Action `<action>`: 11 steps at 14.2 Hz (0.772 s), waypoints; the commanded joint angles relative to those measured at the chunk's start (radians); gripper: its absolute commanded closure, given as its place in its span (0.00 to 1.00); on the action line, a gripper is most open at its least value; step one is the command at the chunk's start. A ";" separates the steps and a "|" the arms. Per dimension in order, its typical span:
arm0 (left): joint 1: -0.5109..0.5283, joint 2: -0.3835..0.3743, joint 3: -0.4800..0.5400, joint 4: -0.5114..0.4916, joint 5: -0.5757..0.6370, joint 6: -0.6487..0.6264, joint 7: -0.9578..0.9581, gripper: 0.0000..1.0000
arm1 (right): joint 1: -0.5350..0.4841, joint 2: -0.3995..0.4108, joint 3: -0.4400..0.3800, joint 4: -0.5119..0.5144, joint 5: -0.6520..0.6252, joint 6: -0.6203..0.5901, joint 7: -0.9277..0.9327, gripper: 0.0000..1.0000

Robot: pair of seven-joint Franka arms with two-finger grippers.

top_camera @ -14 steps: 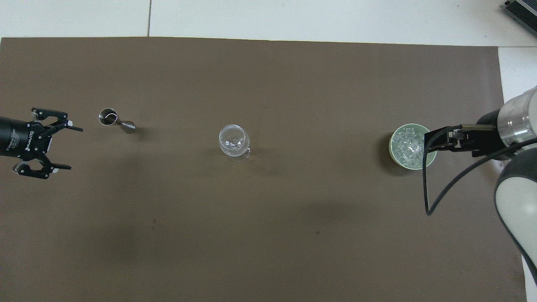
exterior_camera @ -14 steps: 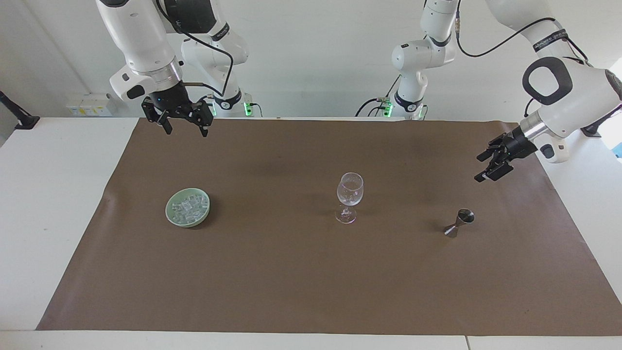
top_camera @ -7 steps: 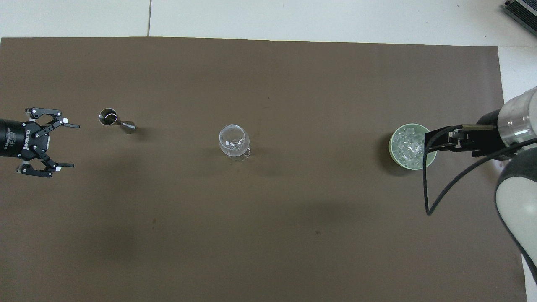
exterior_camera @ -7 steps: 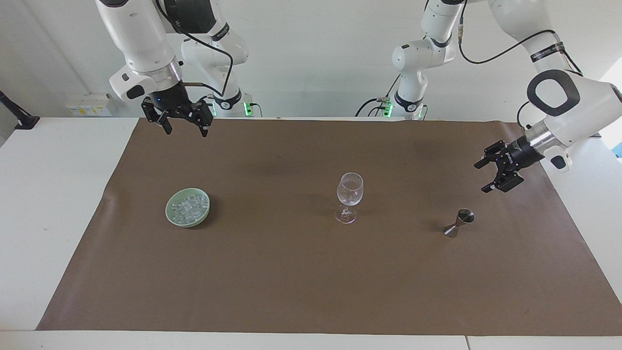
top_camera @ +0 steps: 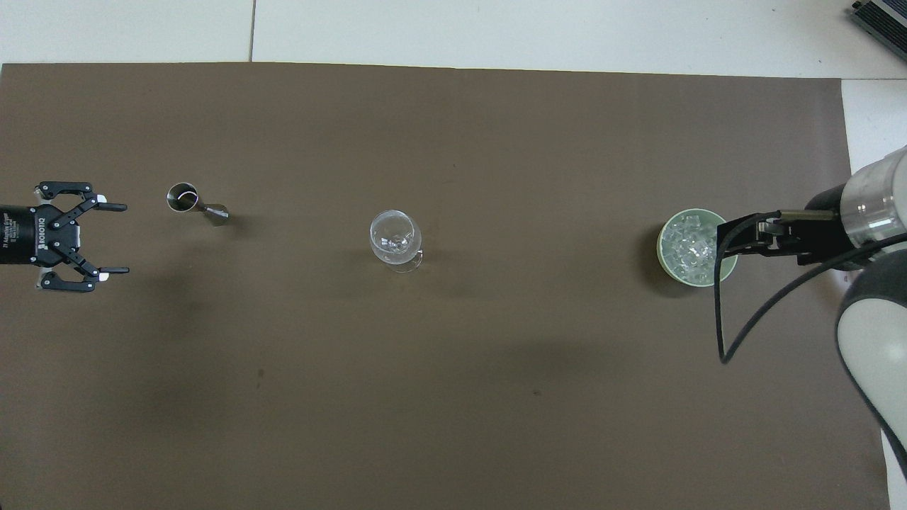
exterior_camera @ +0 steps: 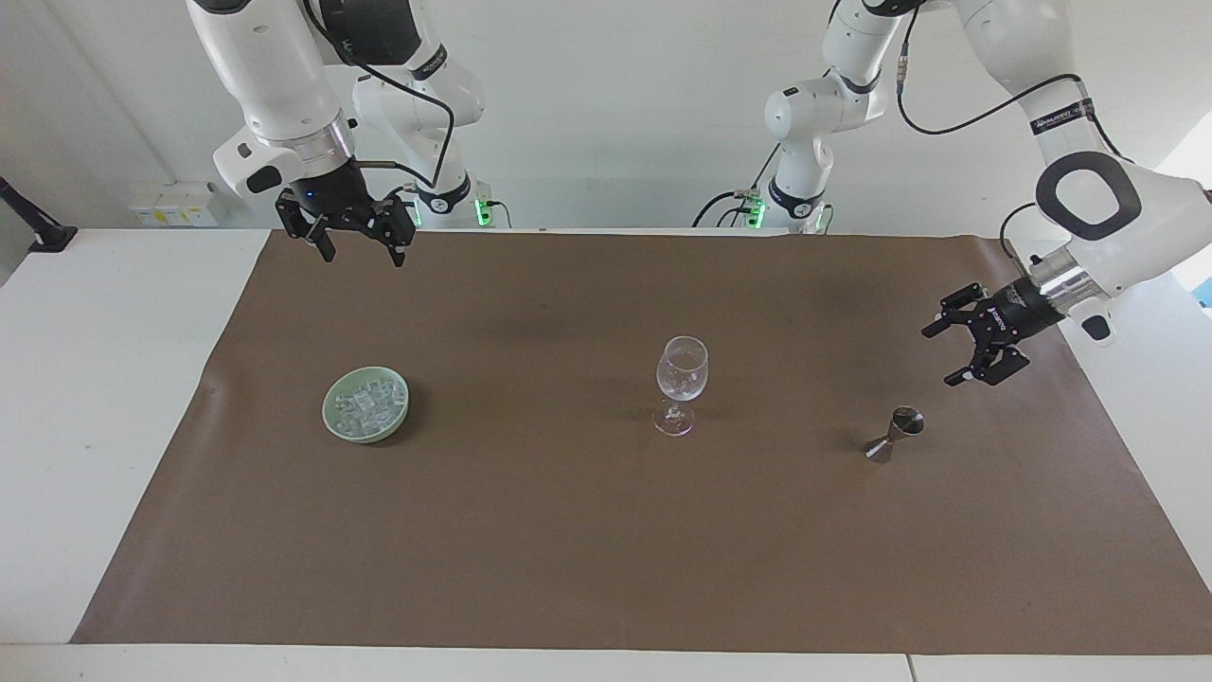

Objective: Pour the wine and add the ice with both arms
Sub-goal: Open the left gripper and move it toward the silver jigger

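Left gripper (exterior_camera: 954, 351) is up in the air at the left arm's end of the table, over the brown mat (exterior_camera: 606, 530), close to the jigger (exterior_camera: 895, 435) but not touching it. Fingers spread wide, nothing between them. From overhead the same gripper (top_camera: 113, 239) slants steeply downward, fingertips pointing toward the jigger (top_camera: 195, 203)

Right gripper (exterior_camera: 358, 253) hangs high over the mat beside the bowl, at the right arm's end, pointing down. Fingers wide there too, empty. Overhead, the gripper itself is mostly hidden by the right arm's wrist and cable, can't read the fingers from that view

Ice (exterior_camera: 367, 405) sits piled in a pale green bowl (exterior_camera: 333, 421) on the mat toward the right arm's end, about as far from the robots as the right gripper's spot. Overhead the ice (top_camera: 686, 244) fills most of the bowl (top_camera: 662, 249), with the arm's cable crossing over the bowl's rim

Wine glass (exterior_camera: 682, 384) stands upright mid-mat, between bowl and jigger, well apart from both. Looks clear, can't tell if anything is in it (top_camera: 394, 236)

Jigger stands on the mat, wide cup up, toward the left arm's end
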 commanded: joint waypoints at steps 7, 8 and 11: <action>0.064 0.084 -0.010 -0.011 -0.220 0.017 -0.008 0.00 | -0.018 -0.009 0.007 -0.006 0.023 -0.016 -0.031 0.00; 0.064 0.095 -0.010 -0.014 -0.253 0.018 -0.008 0.00 | -0.018 -0.009 0.007 -0.006 0.023 -0.016 -0.029 0.00; 0.067 0.114 -0.010 -0.031 -0.327 0.025 0.003 0.00 | -0.018 -0.009 0.007 -0.006 0.023 -0.016 -0.029 0.00</action>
